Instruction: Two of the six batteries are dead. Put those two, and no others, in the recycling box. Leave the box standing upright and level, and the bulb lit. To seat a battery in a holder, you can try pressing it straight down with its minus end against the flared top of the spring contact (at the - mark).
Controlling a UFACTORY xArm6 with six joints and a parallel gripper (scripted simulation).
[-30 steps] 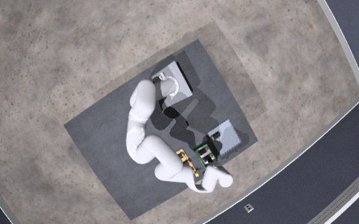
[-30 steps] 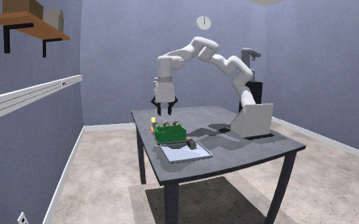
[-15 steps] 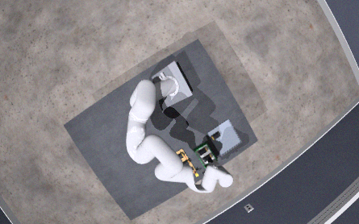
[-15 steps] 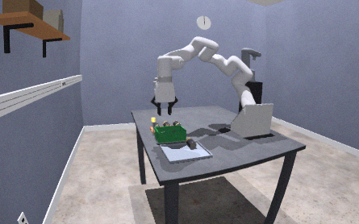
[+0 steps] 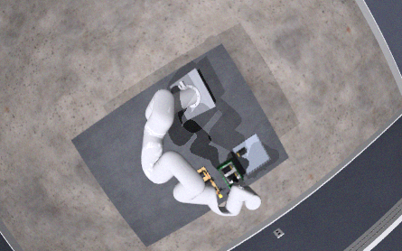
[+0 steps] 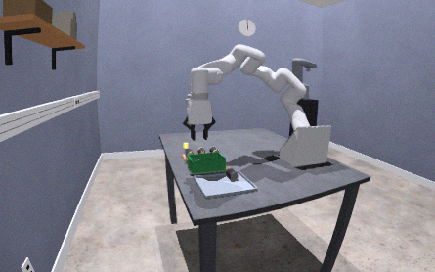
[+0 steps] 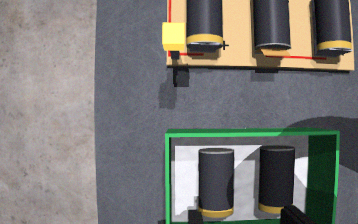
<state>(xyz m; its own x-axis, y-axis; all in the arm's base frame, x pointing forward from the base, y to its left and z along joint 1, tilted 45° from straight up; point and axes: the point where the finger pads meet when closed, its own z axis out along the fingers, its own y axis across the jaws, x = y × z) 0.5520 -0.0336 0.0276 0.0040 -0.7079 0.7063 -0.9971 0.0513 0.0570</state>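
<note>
The gripper (image 6: 199, 138) hangs empty, its fingers moderately apart; two batteries lie inside the upright green recycling box (image 5: 221, 172) (image 6: 206, 162) (image 7: 253, 133); three sit in the holder board (image 5: 206, 172) (image 7: 240, 30); another battery (image 5: 241, 153) (image 6: 232, 174) rests on the tray (image 5: 258, 155) (image 6: 222, 186).

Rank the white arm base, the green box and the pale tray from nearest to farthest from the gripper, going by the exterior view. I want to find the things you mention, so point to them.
1. Green box (image 5: 221, 174) (image 6: 206, 163) (image 7: 252, 133), below it
2. Pale tray (image 5: 259, 155) (image 6: 215, 187), beyond the box, nearer the camera
3. White arm base (image 5: 207, 95) (image 6: 318, 147), far right in view
</note>
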